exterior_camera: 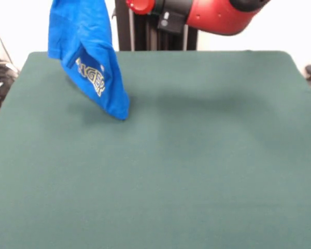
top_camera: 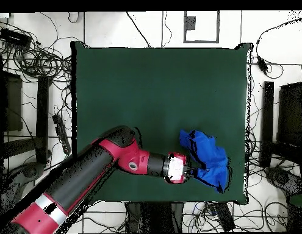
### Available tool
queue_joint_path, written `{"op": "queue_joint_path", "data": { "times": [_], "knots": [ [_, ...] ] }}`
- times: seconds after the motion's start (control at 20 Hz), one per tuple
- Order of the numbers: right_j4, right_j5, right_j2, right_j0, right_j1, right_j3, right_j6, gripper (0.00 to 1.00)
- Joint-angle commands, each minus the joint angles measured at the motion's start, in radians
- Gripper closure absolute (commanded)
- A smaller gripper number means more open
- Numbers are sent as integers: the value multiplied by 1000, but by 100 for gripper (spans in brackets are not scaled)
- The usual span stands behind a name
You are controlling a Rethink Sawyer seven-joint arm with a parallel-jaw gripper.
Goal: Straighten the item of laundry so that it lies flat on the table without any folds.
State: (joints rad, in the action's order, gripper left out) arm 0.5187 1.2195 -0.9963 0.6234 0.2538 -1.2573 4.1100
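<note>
I have the laundry (exterior_camera: pixel 88 57) lifted off the table (exterior_camera: pixel 197 171), hanging in a bunched drape from above the front view's top edge. Its lowest corner comes down to about the cloth, though I cannot tell whether it touches or just clears. The white lettering shows on the hanging face, tilted along a fold.

From overhead, the tool (top_camera: pixel 188 169) sits at the end of the arm (top_camera: pixel 86 183), right against the near edge of the blue heap (top_camera: pixel 207 159), over the lower middle of the table. I judge it is closed on a pinch of the fabric, since nothing else could keep the garment hanging, but the tips are buried in the cloth and I cannot see them plainly.

The reason for holding it high, as I read it, is to let gravity pull the folds out so the piece hangs in one sheet before I lay it down. It is still doubled over itself, so the task is at an early stage. It also hangs near the table's edge, with most of the green surface open beside it. I would carry it toward the middle and lower it while dragging, so the trailing corner lands first and the rest unrolls flat. The risk is that it collapses into a heap again.
</note>
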Motion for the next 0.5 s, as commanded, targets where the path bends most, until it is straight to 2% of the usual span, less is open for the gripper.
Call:
{"op": "queue_joint_path", "data": {
  "times": [0.05, 0.2, 0.5],
  "knots": [
    [-148, 162, 14, 28, 83, 186, 283, 100],
    [-198, 184, 20, 29, 96, 229, 271, 100],
    [-273, 148, 30, 53, 68, 218, 256, 100]
  ]
}}
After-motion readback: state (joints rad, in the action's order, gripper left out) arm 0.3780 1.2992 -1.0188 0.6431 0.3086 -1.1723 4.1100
